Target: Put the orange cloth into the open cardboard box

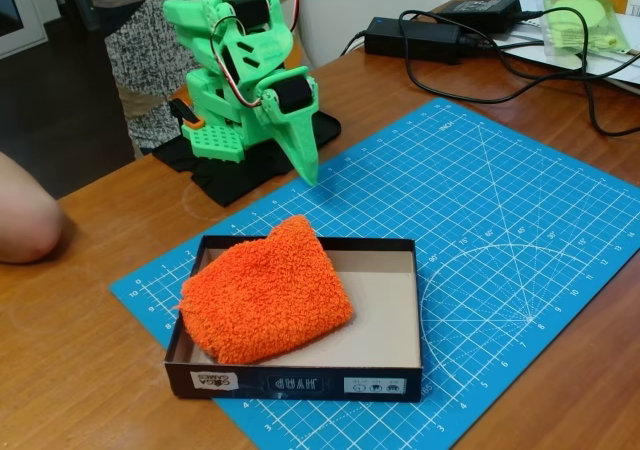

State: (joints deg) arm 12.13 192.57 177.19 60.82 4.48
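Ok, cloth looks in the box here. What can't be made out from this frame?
- Gripper, fixed view: fingers overlap edge-on, so open or shut is unclear.
- Open cardboard box: the orange cloth hides its left floor and part of the far wall.
- Box print: too small to read.
- Person at left: cut off by the edge.
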